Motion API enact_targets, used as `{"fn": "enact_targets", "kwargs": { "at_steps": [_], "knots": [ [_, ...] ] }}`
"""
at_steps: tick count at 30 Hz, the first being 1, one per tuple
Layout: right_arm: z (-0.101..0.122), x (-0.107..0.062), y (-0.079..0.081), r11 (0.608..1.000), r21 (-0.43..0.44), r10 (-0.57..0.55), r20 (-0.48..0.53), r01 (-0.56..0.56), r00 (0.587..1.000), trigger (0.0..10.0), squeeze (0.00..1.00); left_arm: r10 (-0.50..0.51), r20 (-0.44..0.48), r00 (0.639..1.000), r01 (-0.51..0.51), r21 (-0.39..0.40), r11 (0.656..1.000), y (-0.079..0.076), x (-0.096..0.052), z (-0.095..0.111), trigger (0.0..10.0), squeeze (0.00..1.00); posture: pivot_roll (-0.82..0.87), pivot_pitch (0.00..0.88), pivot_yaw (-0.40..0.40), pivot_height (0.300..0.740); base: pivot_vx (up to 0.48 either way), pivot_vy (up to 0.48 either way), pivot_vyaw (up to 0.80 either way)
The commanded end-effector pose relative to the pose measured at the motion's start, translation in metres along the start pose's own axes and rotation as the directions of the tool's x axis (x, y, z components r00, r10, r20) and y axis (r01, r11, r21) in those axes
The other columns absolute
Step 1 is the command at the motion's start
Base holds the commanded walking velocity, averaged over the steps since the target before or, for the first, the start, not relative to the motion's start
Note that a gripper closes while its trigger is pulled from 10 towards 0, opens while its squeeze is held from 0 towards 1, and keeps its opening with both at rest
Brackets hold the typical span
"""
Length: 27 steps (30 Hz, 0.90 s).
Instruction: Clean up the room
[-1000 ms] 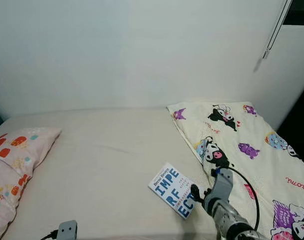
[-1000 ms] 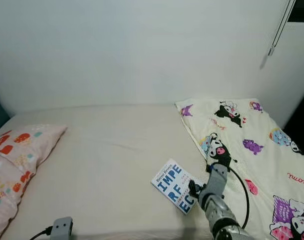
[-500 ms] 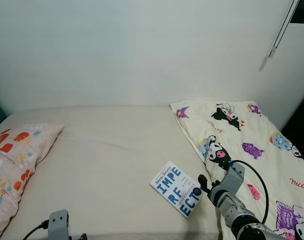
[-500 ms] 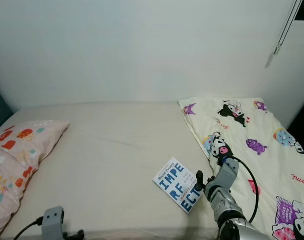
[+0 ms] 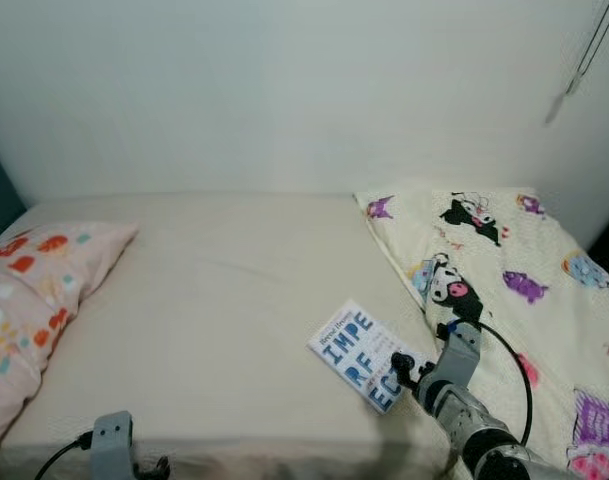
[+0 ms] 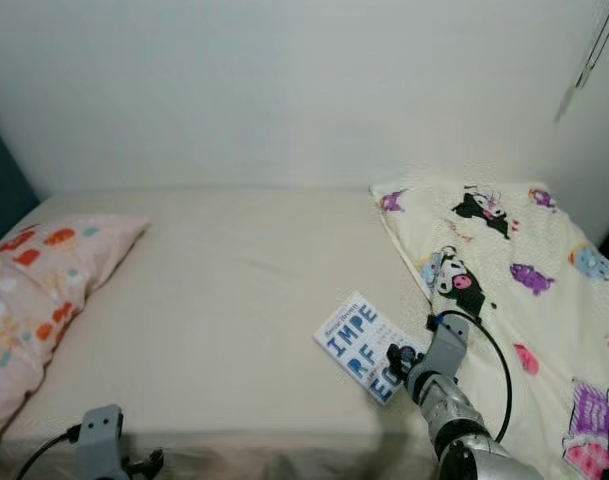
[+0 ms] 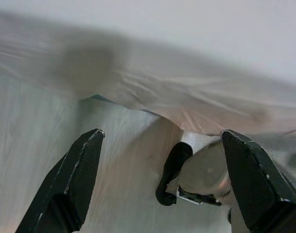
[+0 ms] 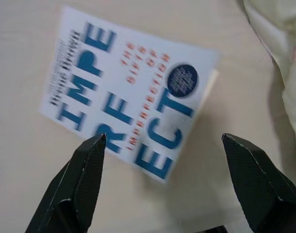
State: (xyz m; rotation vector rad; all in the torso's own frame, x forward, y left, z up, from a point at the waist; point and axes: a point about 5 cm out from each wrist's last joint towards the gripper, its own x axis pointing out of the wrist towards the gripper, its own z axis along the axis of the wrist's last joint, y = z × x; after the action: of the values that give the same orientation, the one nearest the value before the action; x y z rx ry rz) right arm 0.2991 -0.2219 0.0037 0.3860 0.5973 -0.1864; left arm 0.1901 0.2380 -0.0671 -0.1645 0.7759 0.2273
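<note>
Paperback book [image 5: 362,354] lies flat on the bed [image 5: 224,300], cover up, near the front edge, just left of the cartoon-print blanket [image 5: 524,290]. Right hand [image 8: 162,189] is poised just short of the book's near right corner, fingers spread wide apart, evidently lined up for a pick; no contact seen. Left hand [image 7: 157,189] hangs low at the bed's near-left edge, fingers likewise apart, idle. Patterned pillow [image 5: 34,290] rests far left. Judgement: book collection pending.
</note>
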Motion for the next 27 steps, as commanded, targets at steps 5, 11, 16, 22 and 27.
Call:
{"fn": "enact_targets", "kwargs": {
  "at_steps": [5,11,16,22,27],
  "knots": [
    [0.015,0.001,0.002,1.0,0.02,0.018,0.061,-0.019,0.998,10.0,0.0,-0.004,-0.012,1.0,0.004,0.013,1.0,0.003,-0.002,-0.006,10.0,0.0,0.05,0.106,-0.028,0.595,0.0,0.0,0.0],
    [0.028,0.001,0.002,0.999,0.031,0.037,0.123,-0.041,0.992,10.0,0.0,-0.002,-0.012,1.0,0.002,0.027,1.0,0.009,-0.005,-0.008,10.0,0.0,0.07,0.129,-0.022,0.595,0.0,0.0,0.0],
    [0.031,0.001,0.007,0.992,0.076,0.082,0.164,-0.096,0.983,10.0,0.0,0.001,-0.009,1.0,-0.001,0.044,0.999,0.021,-0.009,-0.012,10.0,0.0,0.12,0.176,-0.006,0.595,0.0,0.0,0.0],
    [0.029,0.002,0.026,0.964,0.123,0.21,0.194,-0.236,0.958,10.0,0.0,0.002,0.005,1.0,-0.002,0.077,0.997,0.038,-0.018,-0.018,10.0,0.0,0.17,0.24,0.016,0.595,0.0,0.0,0.0],
    [0.029,0.002,0.04,0.936,0.116,0.305,0.205,-0.333,0.93,10.0,0.0,0.0,0.02,1.0,-0.002,0.098,0.995,0.05,-0.025,-0.022,10.0,0.0,0.19,0.281,0.033,0.595,0.0,0.0,0.0]
  ]
}}
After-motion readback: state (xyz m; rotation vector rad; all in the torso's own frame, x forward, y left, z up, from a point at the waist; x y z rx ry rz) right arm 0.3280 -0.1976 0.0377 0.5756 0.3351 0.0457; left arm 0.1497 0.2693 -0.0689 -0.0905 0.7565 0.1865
